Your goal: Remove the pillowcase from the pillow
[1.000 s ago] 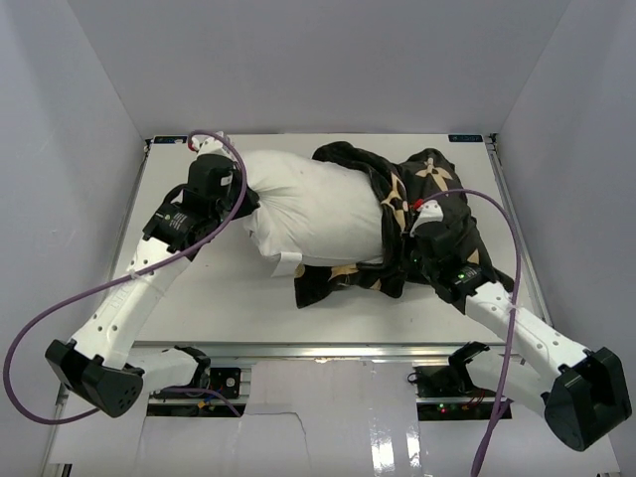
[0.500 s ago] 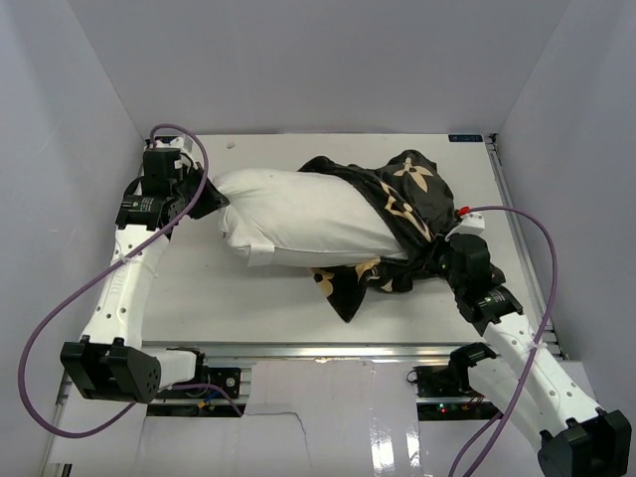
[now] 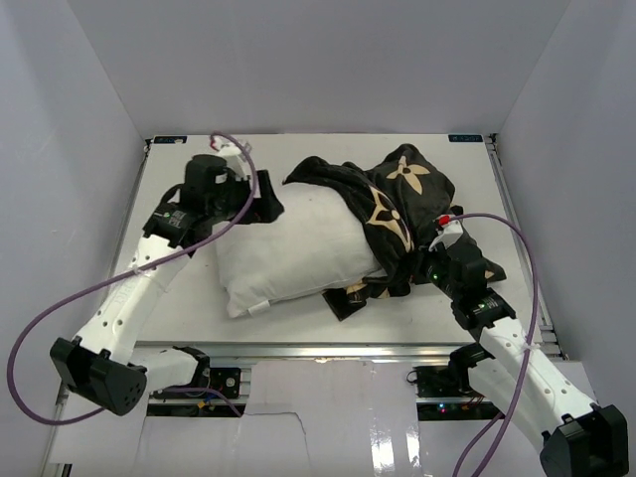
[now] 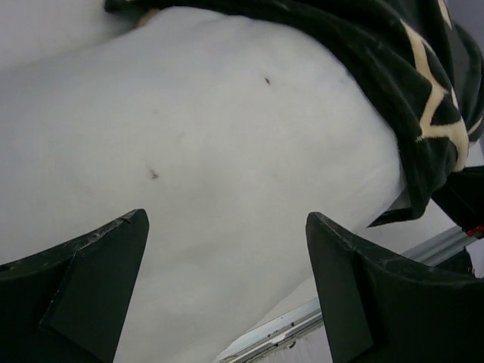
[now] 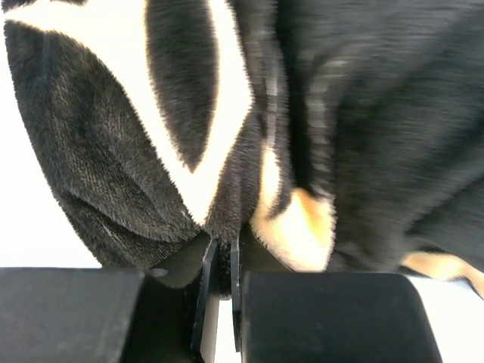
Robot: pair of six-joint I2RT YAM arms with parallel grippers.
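Note:
The plump white pillow lies slanted across the middle of the table, its left half bare. The black pillowcase with tan flower motifs is bunched over its right end. My left gripper hovers at the pillow's far left corner, open, its dark fingers spread wide above the white pillow with nothing between them. My right gripper is shut on a fold of the pillowcase at the near right; the plush black fabric is pinched between the two pads.
White walls enclose the table on the left, back and right. A metal rail runs along the near edge between the arm bases. A small white tag hangs from the pillow's near left corner.
My left gripper let go of the pillow's left end and opened wide. The pillow dropped and swung toward the near edge. The right gripper kept its hold on the pillowcase and shifted slightly toward the near edge.

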